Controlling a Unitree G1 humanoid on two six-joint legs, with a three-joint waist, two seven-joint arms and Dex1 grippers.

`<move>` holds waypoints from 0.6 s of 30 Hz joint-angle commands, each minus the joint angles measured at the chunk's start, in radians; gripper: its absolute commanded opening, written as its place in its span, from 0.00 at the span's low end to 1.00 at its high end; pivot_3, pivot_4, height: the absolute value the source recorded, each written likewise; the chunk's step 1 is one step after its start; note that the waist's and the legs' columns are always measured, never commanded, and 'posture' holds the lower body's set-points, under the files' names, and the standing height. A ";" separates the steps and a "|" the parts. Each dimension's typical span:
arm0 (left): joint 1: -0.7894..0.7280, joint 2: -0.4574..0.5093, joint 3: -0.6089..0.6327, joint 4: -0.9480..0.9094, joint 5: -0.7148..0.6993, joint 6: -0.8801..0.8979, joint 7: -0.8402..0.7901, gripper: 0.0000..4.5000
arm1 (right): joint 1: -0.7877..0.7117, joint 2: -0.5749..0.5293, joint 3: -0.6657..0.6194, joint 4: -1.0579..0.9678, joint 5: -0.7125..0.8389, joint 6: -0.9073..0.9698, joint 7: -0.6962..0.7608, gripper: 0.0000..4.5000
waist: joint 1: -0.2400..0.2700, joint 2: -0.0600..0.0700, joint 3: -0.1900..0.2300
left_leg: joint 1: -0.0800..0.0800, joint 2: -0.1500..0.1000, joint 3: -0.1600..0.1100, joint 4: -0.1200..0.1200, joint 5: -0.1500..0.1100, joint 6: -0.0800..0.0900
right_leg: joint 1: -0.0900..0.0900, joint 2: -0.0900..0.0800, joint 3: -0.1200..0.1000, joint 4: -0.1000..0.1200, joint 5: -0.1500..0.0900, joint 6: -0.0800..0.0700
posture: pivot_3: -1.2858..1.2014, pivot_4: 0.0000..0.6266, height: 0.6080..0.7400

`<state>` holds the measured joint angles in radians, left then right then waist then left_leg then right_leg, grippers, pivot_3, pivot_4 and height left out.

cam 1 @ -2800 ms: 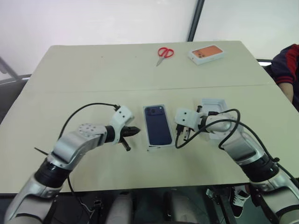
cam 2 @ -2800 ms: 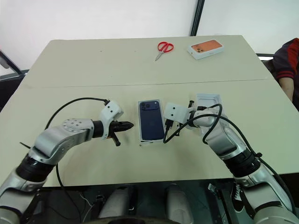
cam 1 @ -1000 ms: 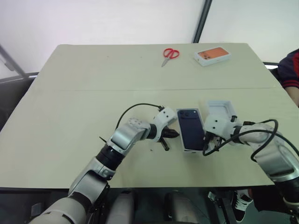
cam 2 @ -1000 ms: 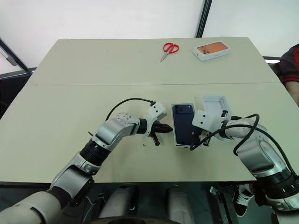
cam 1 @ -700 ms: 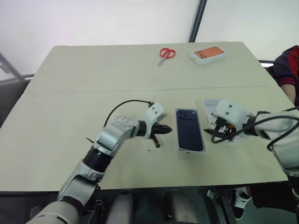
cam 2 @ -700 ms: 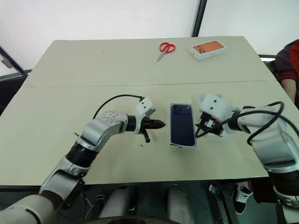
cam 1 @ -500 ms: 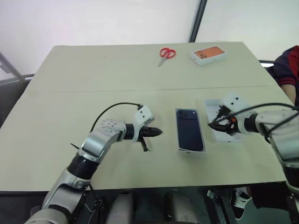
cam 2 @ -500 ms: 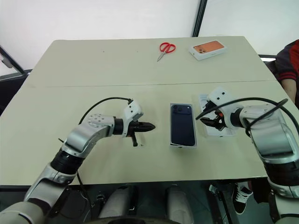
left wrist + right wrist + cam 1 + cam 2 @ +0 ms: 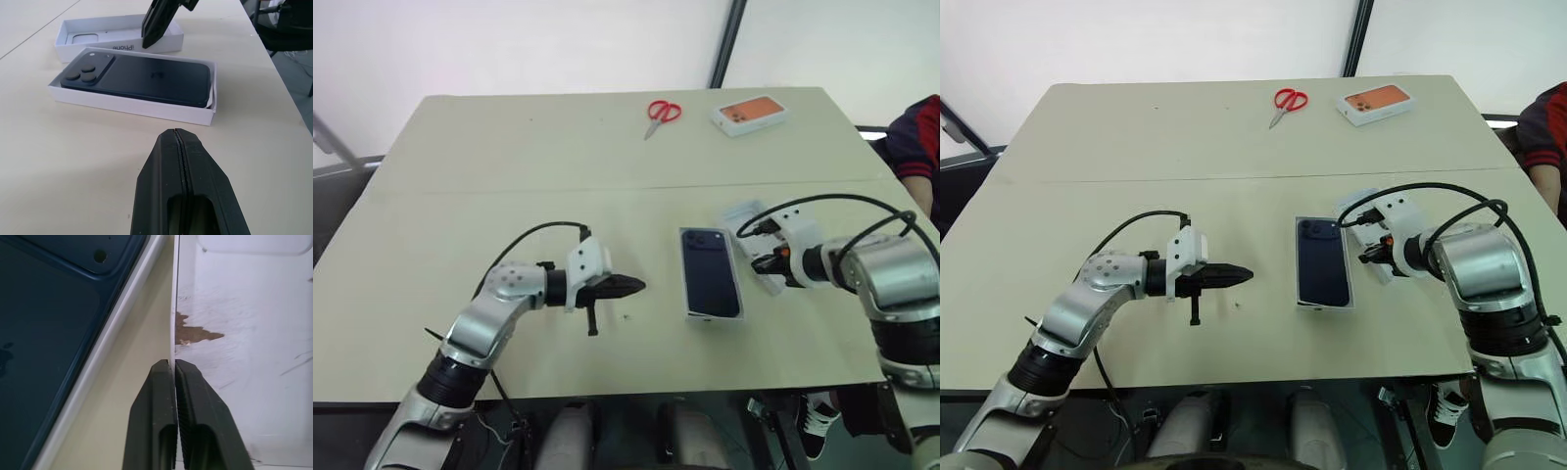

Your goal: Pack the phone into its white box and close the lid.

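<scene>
The navy phone (image 9: 710, 271) lay camera-side up inside the white box (image 9: 142, 108). Just beside the box, the right gripper (image 9: 173, 366) pinched the lid (image 9: 244, 333) by its wall. The right wrist view revealed a brown scuff inside it. The left gripper (image 9: 182, 139) was clenched, empty.

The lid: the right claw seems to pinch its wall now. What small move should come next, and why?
Probably lift the lid a little off the table. The right claw is shut on the lid's near wall, and the phone already lies in the white box beside it. The lid must clear that box's rim before it can go over it.
</scene>
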<state>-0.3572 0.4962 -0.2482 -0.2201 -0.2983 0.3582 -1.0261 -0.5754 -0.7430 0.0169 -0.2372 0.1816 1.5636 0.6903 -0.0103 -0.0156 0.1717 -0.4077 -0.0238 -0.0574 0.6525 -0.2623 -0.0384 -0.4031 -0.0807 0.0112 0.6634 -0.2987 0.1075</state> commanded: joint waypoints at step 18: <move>-0.026 -0.020 0.214 0.163 -0.002 -0.092 0.158 0.00 | -0.007 0.279 -0.283 -0.006 1.733 -0.342 -1.151 0.01 | 0.001 0.000 0.001 | -0.002 0.003 0.000 -0.001 0.000 0.000 | -0.002 0.001 -0.001 0.001 0.000 0.000 | 0.52 0.24 1.00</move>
<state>-0.3641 0.4711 -0.0539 -0.0530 -0.2958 0.2904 -0.8709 -0.6320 -0.4698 -0.3234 -0.1751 1.6056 1.4040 -0.2110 -0.0090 -0.0151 0.1724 -0.4103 -0.0213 -0.0582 0.6523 -0.2622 -0.0381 -0.4046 -0.0801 0.0097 0.6643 -0.2987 0.1076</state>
